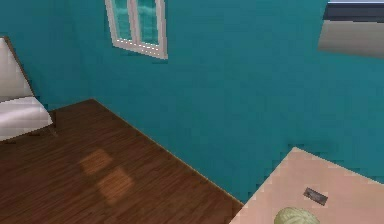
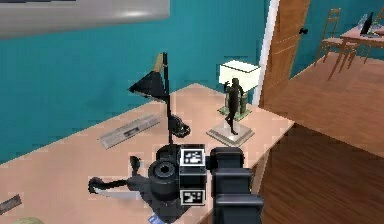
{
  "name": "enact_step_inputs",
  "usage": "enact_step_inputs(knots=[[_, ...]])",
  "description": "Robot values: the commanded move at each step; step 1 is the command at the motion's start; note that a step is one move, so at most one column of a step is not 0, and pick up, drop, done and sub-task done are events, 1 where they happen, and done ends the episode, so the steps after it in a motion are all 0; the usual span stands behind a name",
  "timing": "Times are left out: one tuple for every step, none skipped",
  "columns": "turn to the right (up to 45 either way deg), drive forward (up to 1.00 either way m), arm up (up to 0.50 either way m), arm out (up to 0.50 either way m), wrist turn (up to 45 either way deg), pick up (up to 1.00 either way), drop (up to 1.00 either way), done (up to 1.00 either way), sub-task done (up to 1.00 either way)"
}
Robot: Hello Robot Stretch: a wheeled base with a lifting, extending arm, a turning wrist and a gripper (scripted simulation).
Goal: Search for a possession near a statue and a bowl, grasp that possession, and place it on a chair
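A dark statue (image 2: 233,105) of a standing figure rises from a pale base on the pinkish table (image 2: 90,160). A greenish round bowl (image 1: 297,216) sits at the table's near corner, and its edge (image 2: 22,219) also appears at the arm side view's bottom left. Beside it lies a small dark flat thing (image 1: 316,195), seen as a grey sliver (image 2: 9,205) in the arm side view. A long grey flat thing (image 2: 131,131) lies farther out on the table. My gripper (image 2: 100,185) reaches over bare tabletop and holds nothing.
A black desk lamp (image 2: 160,90) and a white box-shaped lamp (image 2: 239,75) stand near the statue. A white armchair (image 1: 18,100) sits at the forward view's left on wood floor. Through an open door (image 2: 285,45), a wooden chair (image 2: 331,35) stands by a table.
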Motion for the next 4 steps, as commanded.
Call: enact_step_inputs(knots=[[0.0,0.00,0.00,0.00,18.0,0.00,0.00,0.00,0.00],[0.0,0.00,-0.30,0.00,0.0,0.00,0.00,0.00,0.00],[0.0,0.00,0.00,0.00,0.0,1.00,0.00,0.00,0.00],[0.0,0.00,0.10,0.00,0.0,0.00,0.00,0.00,0.00]])
